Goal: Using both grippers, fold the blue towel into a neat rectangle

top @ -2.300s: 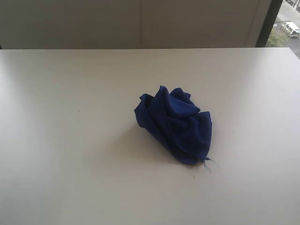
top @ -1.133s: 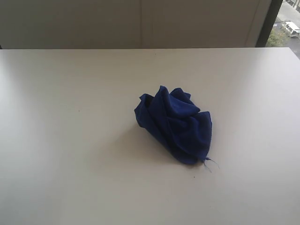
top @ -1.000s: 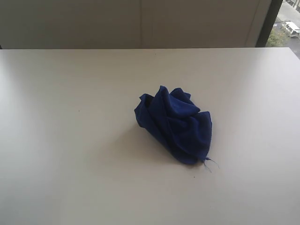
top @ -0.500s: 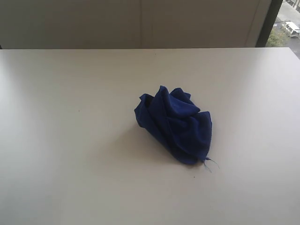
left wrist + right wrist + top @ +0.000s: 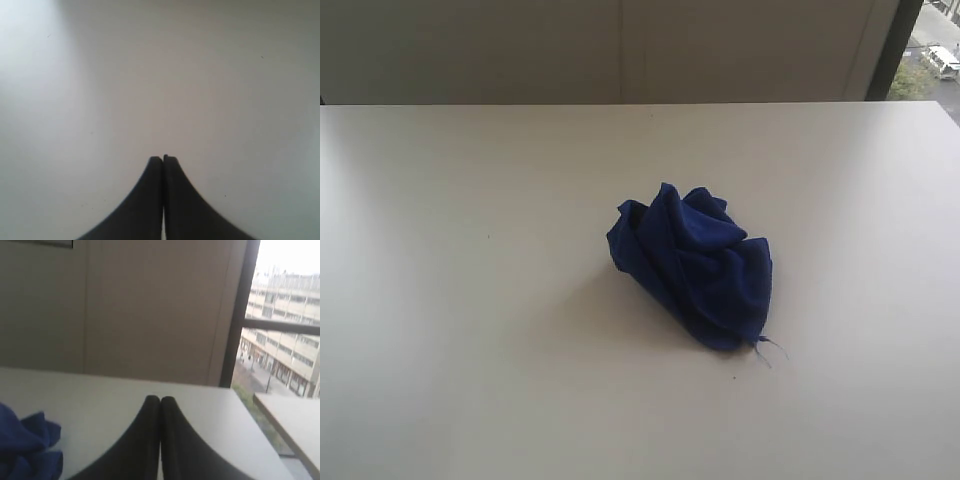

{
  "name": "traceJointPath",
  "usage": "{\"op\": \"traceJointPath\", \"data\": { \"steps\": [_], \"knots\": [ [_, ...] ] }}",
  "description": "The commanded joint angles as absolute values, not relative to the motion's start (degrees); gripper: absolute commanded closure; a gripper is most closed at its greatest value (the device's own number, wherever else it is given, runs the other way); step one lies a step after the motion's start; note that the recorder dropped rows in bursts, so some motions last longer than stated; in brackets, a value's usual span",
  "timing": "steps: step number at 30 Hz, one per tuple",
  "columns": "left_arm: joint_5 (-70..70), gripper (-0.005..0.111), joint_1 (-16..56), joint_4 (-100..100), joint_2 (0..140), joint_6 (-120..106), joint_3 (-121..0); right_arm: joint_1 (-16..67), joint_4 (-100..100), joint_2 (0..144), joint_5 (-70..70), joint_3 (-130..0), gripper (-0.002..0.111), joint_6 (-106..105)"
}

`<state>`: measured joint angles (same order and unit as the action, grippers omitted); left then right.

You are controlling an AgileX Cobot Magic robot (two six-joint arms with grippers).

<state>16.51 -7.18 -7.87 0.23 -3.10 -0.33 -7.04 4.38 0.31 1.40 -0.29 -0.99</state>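
The blue towel (image 5: 692,268) lies crumpled in a heap a little right of the middle of the white table (image 5: 470,300), with a loose thread trailing from its near right corner. Neither arm shows in the exterior view. In the left wrist view my left gripper (image 5: 163,159) is shut, its two black fingers pressed together over bare table, with no towel in sight. My right gripper (image 5: 160,400) is shut as well, holding nothing. A bunched part of the blue towel (image 5: 27,447) shows at the edge of the right wrist view, apart from the fingers.
A beige wall (image 5: 620,50) runs behind the table's far edge. A dark window frame (image 5: 892,45) stands at the far right, with buildings and a street outside. In the right wrist view the table's far right corner (image 5: 235,392) ends close to the window.
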Motion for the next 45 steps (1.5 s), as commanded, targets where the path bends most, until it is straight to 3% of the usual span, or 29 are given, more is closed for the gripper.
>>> {"op": "traceJointPath", "data": {
  "steps": [1,26,29,36,39,45],
  "knots": [
    [16.30,0.107,-7.29,-8.49,0.00,-2.81,0.00,-7.52,4.51,0.00,10.03,0.00,0.108,-1.24],
    [16.30,0.107,-7.29,-8.49,0.00,-2.81,0.00,-7.52,4.51,0.00,10.39,-0.18,0.108,-1.35],
    [16.30,0.107,-7.29,-8.49,0.00,-2.81,0.00,-7.52,4.51,0.07,6.75,-5.05,0.108,-1.35],
    [16.30,0.107,-7.29,-8.49,0.00,-2.81,0.00,-7.52,4.51,11.54,0.47,-15.79,0.108,-1.35],
    [16.30,0.107,-7.29,-8.49,0.00,-2.81,0.00,-7.52,4.51,22.92,-1.49,-21.90,0.108,-1.35],
    [16.30,0.107,-7.29,-8.49,0.00,-2.81,0.00,-7.52,4.51,34.25,-0.55,-24.04,0.108,-1.35]
  ]
}}
